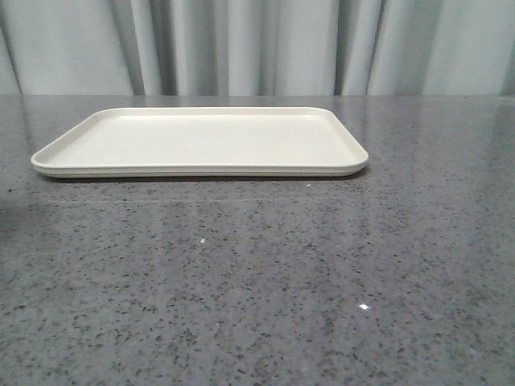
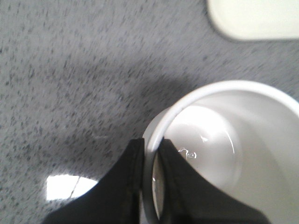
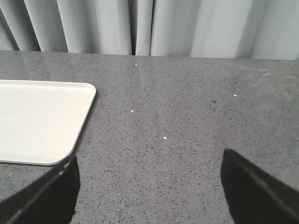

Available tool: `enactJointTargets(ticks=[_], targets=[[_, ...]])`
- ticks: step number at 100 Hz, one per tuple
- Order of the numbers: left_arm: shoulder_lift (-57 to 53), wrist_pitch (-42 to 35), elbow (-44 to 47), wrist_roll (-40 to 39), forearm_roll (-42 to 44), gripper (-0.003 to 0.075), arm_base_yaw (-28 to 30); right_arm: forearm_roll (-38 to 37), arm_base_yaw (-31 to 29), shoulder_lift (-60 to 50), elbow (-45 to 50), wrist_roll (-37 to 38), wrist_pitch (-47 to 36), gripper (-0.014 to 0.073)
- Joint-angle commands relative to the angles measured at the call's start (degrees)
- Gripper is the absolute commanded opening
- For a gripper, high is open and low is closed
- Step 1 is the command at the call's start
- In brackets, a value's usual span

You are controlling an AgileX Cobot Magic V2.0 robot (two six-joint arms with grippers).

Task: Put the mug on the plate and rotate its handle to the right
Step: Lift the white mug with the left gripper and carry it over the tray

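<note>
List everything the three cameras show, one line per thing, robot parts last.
plate: one, cream, on the far part of the table, nothing on it.
mug: one, white, seen only by the left wrist camera, off the plate, its rim pinched by the left tool; handle not visible.
table: one, grey speckled stone, across all views.
curtain: one, pale grey, pleated, behind the table.
left tool: one, black, shut on the mug's rim, one finger inside and one outside.
right tool: one, black, open, above bare table to the right of the plate, holding nothing.
</note>
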Motion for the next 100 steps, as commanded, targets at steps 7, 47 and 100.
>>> enactJointTargets(ticks=[7, 47, 100], targets=[[-0.24, -2.42, -7.30, -0.25, -7.86, -0.0020, 0.17, 0.08, -0.25, 0.98, -1.80, -0.32, -4.61, 0.0614], [11.61, -5.85, -21.37, -1.07, -12.20, -0.0020, -5.24, 0.08, -0.25, 0.98, -1.80, -0.32, -4.61, 0.0614], [36.81, -6.72, -40.22, -13.68, -2.16, -0.0020, -19.09, 0.08, -0.25, 0.98, -1.80, -0.32, -4.61, 0.0614]])
